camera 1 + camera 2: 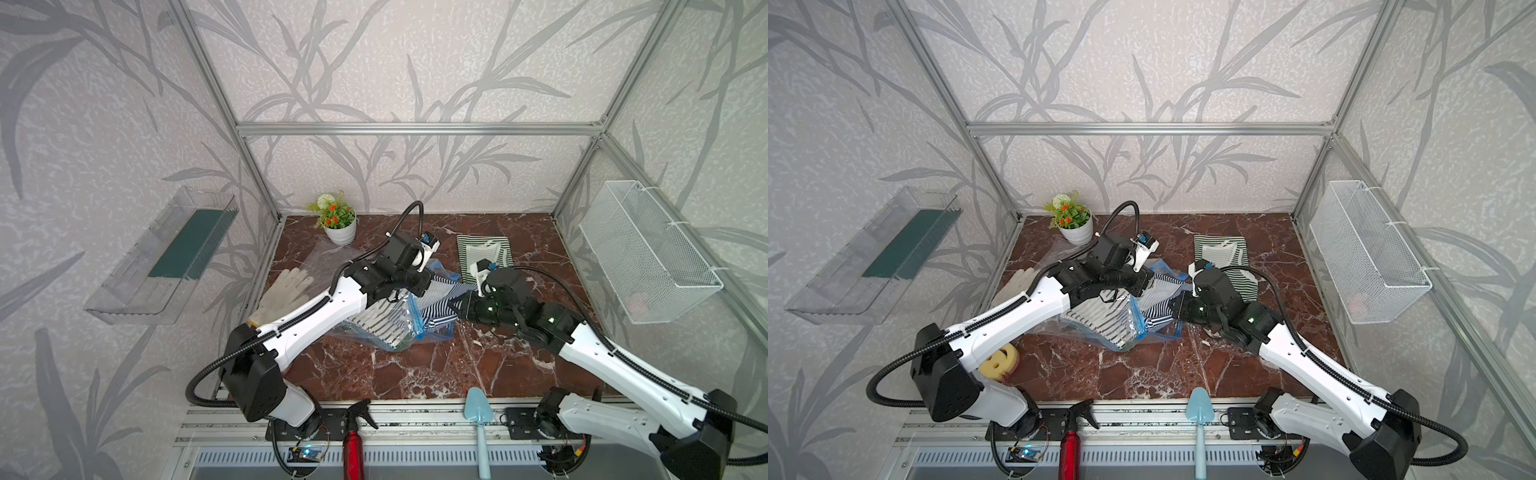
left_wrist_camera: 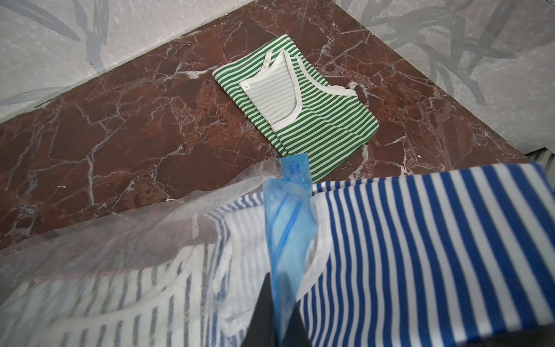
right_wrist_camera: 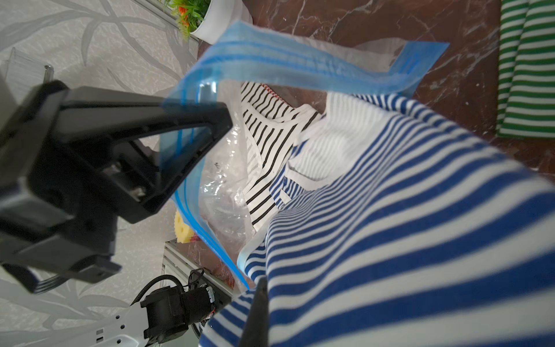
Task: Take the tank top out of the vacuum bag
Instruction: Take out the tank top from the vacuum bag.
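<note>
In the middle of the marble table the vacuum bag lies crumpled, its mouth toward the right arm. The left gripper is pinched tight on the blue zip strip, holding one lip of the mouth up. The right gripper is clamped on a blue-striped tank top, which is partly out of the bag with its far end under the plastic. A black-striped top lies deeper inside. A green-striped one sits folded on the table beyond. To my eye the pull wants to be low and steady, straight away from the mouth. The left side should anchor the bag so it doesn't slide along or give up the black-striped top too.
</note>
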Controlling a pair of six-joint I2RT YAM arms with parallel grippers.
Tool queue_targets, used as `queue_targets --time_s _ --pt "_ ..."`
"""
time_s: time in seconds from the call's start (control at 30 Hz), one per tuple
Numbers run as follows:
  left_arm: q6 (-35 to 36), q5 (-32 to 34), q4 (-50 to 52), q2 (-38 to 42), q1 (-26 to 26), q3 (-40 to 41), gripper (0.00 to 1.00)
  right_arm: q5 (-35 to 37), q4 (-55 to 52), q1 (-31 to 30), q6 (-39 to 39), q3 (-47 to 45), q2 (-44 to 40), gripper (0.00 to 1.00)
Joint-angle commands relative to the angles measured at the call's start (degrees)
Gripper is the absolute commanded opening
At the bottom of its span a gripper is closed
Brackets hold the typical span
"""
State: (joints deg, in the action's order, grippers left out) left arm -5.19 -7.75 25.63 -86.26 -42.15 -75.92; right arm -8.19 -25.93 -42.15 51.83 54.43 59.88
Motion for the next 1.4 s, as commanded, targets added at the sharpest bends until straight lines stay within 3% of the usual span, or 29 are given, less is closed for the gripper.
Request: queue_targets --time_s 0.0,0.37,0.87,1.2,1.37 --pt "-0.2 -0.02 0.23 -0.48 0.18 -2.15 0.0 1.29 -4.04 0.96 -1.64 3.81 -2.03 0.0" --pt "-0.47 0.65 0.22 -1.26 0.31 -2.2 0.0 1.57 -10.66 2.78 -1.22 9.15 -3.91 0.0" --pt "-1.22 -0.51 0.38 -1.7 0.31 -2.67 0.0 2.38 -15.15 10.16 -2.85 18.04 -6.34 0.0" --pt "-0.93 -0.42 0.73 -1.66 0.27 -2.9 0.0 -2.27 -15.35 20.54 -5.98 24.05 -4.58 0.0" --pt "-1.06 -0.54 0.95 -1.55 0.32 -3.06 0.0 -8.06 -12.68 27.54 -7.73 24.61 -1.99 0.0"
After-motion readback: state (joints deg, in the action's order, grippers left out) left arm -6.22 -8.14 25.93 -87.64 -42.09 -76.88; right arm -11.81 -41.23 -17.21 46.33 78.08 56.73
